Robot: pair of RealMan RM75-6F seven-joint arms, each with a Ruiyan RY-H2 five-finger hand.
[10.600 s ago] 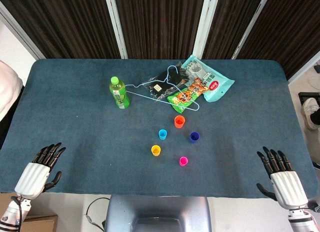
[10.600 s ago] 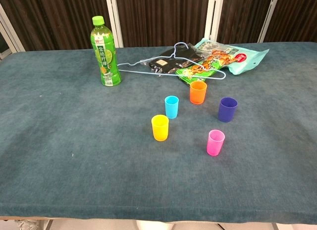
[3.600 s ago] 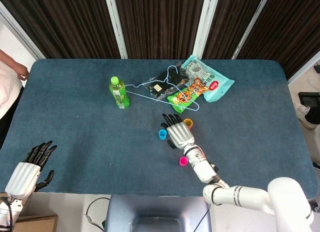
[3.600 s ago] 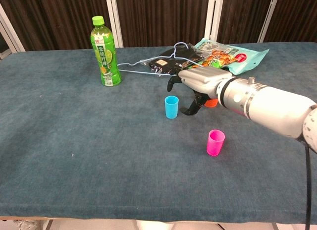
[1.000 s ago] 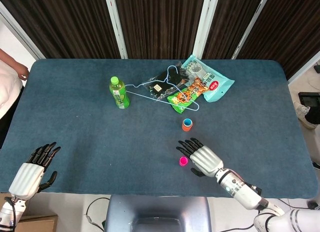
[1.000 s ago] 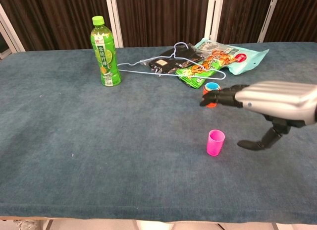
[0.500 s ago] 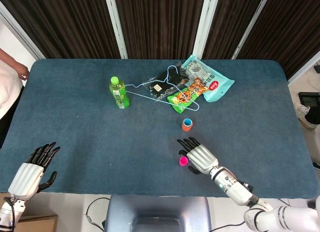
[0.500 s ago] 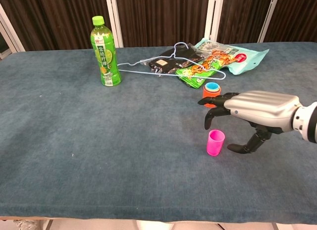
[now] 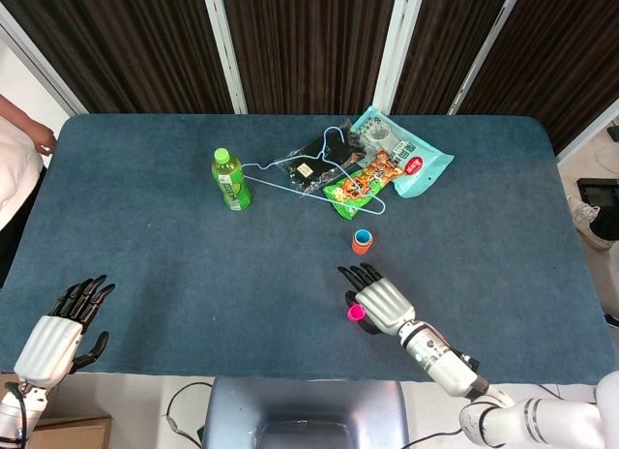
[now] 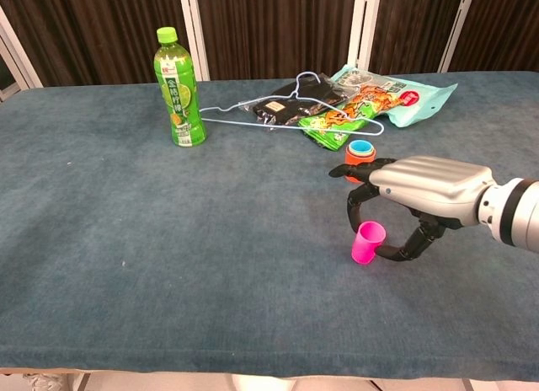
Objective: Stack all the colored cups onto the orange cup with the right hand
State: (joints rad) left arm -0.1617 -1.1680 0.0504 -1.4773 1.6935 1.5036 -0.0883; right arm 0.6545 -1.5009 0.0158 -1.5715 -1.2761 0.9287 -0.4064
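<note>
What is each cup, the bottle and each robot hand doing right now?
pink cup: upright on the table, tilted a little, right hand's fingers closing around it.
orange cup: upright, blue cup nested on top.
green bottle: upright, cap on.
right hand: fingers curled around the pink cup, not lifted.
left hand: fingers spread, holding nothing.

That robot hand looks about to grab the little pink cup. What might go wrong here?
The pink cup is small and already leans as the right robot hand closes its fingers around it, so it might tip over or slip out. Carrying it to the orange stack, a nudge could topple that stack, which stands close to the snack bags and wire hanger.
</note>
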